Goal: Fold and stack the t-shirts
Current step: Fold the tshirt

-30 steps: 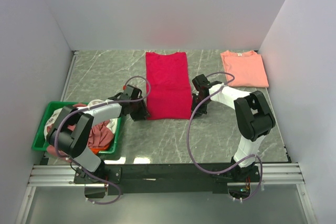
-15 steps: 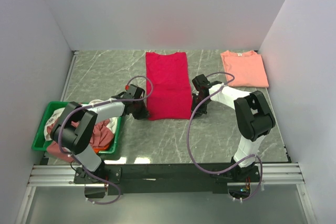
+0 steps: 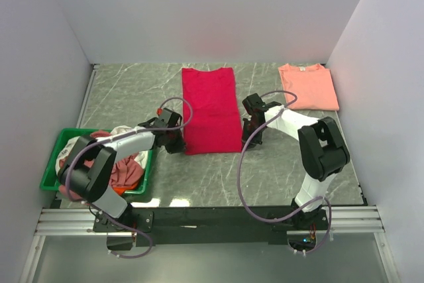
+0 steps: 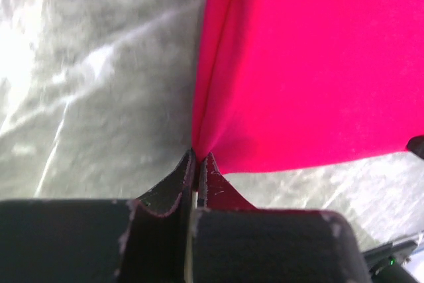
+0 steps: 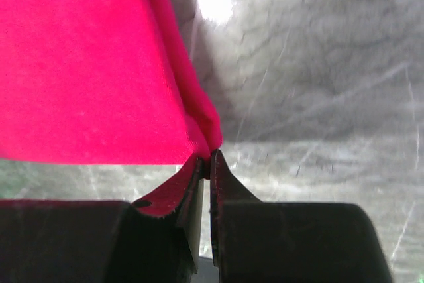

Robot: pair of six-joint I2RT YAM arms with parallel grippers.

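Left fingers (image 4: 173,187) are pinched shut on the near left corner of the red tee (image 3: 211,107), and right fingers (image 5: 228,190) are pinched shut on its near right corner (each wrist view shows cloth caught at the very tips, with no gap showing). The tee lies flat in the middle of the table (image 3: 199,177) as a long narrow strip running away from me, its sides already tucked in. At both corners the edge is bunched slightly where I grip it.

I judge this to be the start of the cross fold: the hem is in hand, and the far end has yet to be covered. The next move calls for both arms to pull the hem together a little toward me and to the left, so the whole tee slides over the table, before they carry the hem toward the far edge and lay it down on the collar end. The two corners need to travel level and at the same pace, or the strip will skew. My grips are thin (only the tip of each corner), so a quick pull could slip the cloth out.

After that the red tee should go to the folded pink tee (image 3: 308,86) at the far right of the table, which looks like the stack. More tees (image 3: 126,170) wait crumpled in the green tray (image 3: 50,171) at my left.
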